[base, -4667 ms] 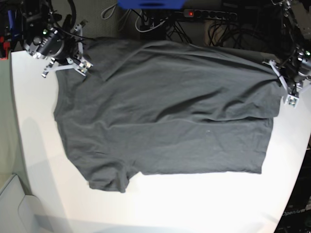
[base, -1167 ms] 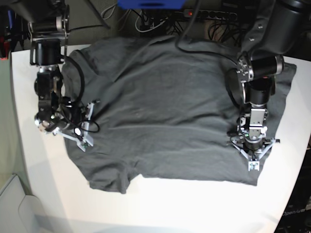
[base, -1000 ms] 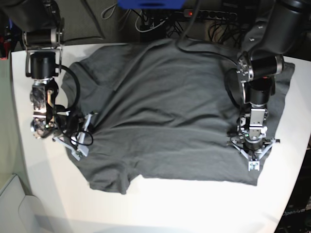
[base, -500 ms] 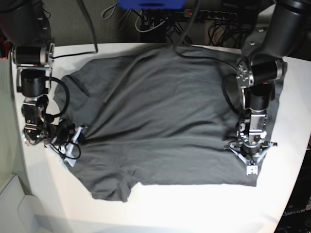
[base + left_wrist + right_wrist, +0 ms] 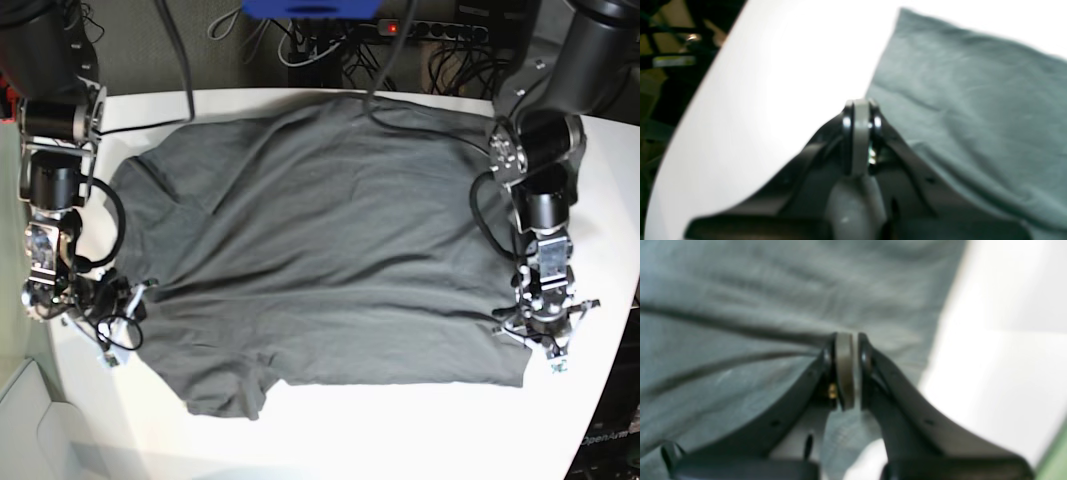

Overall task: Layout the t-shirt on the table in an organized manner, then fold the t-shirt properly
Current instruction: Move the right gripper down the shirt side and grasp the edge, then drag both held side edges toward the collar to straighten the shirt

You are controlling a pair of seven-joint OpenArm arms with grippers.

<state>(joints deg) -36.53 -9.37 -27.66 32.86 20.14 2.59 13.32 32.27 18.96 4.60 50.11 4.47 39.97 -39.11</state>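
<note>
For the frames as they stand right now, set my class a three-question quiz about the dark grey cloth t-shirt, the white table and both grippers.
1. True or false: the dark charcoal-grey cloth t-shirt lies spread open on the white matte table.
2. What is the left gripper shut on?
A. a shirt edge
B. a cable
C. nothing
3. Fill in: in the base view, the right gripper sits at the shirt's ____ edge.

Key:
1. True
2. A
3. Left
</note>
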